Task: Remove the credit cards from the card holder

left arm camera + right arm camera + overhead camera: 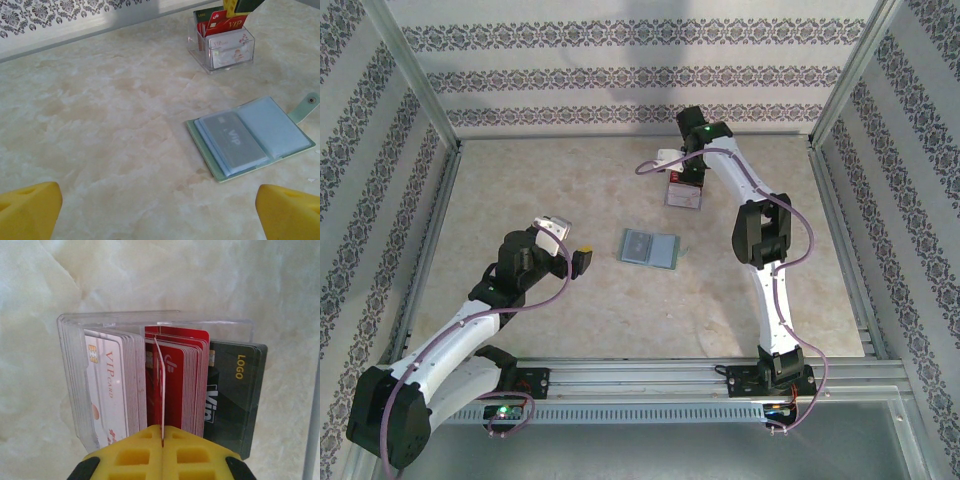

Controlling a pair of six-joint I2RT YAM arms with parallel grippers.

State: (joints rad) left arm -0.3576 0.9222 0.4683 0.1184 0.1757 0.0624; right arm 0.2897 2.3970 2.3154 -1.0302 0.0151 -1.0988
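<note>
The right hand point(162, 437) is pinching together on a thin card point(159, 385), seen edge-on, and is holding it upright among the stacks in the clear box point(67, 370) at the far side of the bench point(110, 125). The card holder point(280, 130) is lying open and flat near the middle of the bench, well apart from that box, with its snap tab point(311, 101) sticking out.

At least 1 grey VIP card point(232, 142) is sitting in the holder's left panel, so the job is looking partly done at best, with more credit cards to pull. The left hand point(160, 212) is hanging with its fingers wide apart, gripping nothing, near the holder.

Nothing is lying between that hand and the holder. The box's 3 stacks, white, red and dark, are crowding the held card on both sides.
</note>
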